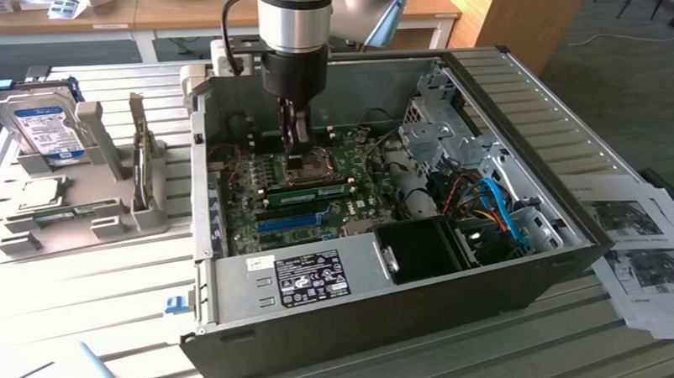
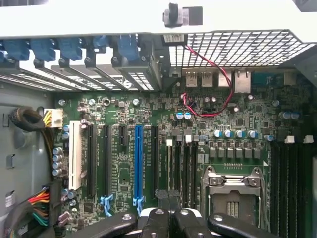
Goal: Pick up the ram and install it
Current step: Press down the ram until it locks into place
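The ram (image 1: 310, 191), a narrow green stick with dark chips, lies along a slot on the motherboard (image 1: 360, 207), between the processor socket (image 1: 309, 170) and the blue slot (image 1: 288, 221). My gripper (image 1: 300, 157) reaches down into the open computer case and hangs just above the socket and the ram. Its fingers (image 2: 157, 218) are pressed together with nothing between them. In the wrist view my gripper (image 2: 168, 196) is over the black memory slots (image 2: 184, 168), with the blue slot (image 2: 137, 163) on one side and the socket (image 2: 233, 191) on the other. I cannot tell whether it touches the ram.
The case walls (image 1: 537, 140), drive cage (image 1: 436, 127) and cable bundle (image 1: 489, 205) crowd the exterior view's right. A black fan box (image 1: 429, 249) sits at the front. On the exterior view's left, a grey holder (image 1: 102, 206) carries a hard drive (image 1: 45, 123) and a processor chip (image 1: 40, 193). Printed sheets (image 1: 648, 254) lie outside.
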You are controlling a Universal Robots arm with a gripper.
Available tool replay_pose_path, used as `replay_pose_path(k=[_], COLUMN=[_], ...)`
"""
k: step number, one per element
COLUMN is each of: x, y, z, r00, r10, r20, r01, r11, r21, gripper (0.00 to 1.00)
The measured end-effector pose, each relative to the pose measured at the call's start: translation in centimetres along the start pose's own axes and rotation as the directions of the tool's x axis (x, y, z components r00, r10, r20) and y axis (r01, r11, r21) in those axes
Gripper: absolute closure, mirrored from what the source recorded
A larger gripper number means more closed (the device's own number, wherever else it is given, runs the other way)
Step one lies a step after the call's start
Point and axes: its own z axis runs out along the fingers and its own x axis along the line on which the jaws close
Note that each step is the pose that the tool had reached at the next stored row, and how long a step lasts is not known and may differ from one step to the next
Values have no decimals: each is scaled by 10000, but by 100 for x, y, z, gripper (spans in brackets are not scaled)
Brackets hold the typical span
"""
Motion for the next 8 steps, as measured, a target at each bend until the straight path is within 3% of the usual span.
replay_pose_path(k=[8], x=[6], y=[1], z=[-62], r00=[10000], r10=[-1], r20=[16], r01=[1], r11=[10000], r21=[1], gripper=[91])
